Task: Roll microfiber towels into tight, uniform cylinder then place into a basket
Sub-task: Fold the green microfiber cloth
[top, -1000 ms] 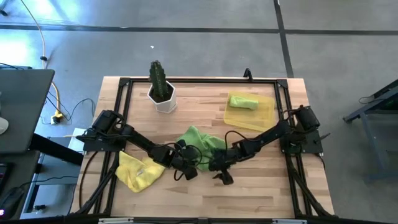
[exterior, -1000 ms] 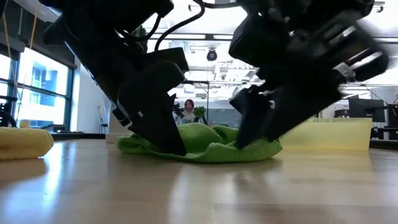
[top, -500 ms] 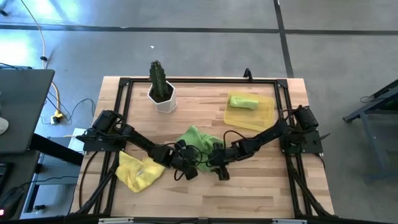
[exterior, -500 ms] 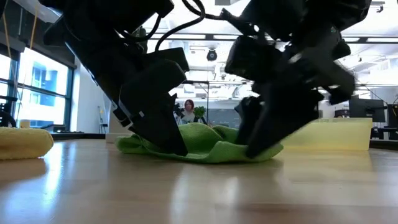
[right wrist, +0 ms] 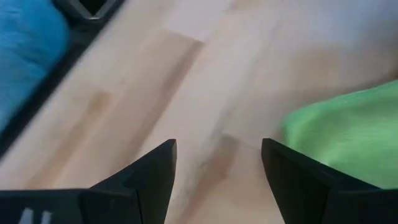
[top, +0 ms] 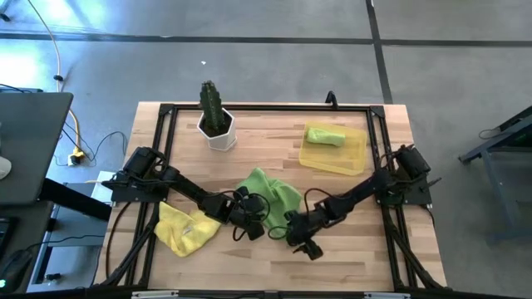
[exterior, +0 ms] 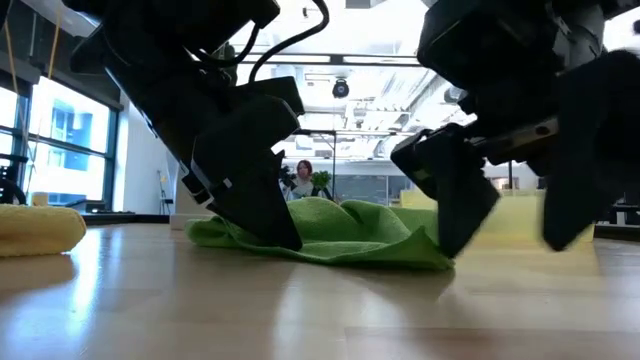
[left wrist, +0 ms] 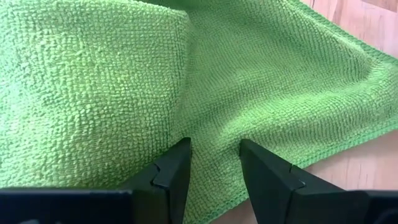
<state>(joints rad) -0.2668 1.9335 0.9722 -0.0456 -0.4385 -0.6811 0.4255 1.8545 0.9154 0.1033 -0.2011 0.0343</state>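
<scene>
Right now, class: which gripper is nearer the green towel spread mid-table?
Left. The left gripper presses on the green towel with its fingers apart; the right gripper hangs open over bare wood just off the towel's edge.

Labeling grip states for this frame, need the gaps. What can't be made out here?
- Left gripper: whether it pinches the green towel; high view, arm covers contact.
- Rolled towel in basket: tightness too small, high view.
- Yellow towel: cut by low view's edge.
- Right gripper: blurred.

Open-plan lab or office: wooden bench [top: 274, 249] on concrete floor [top: 249, 58], ceiling strip lights [exterior: 330, 58], large windows [exterior: 70, 135].
</scene>
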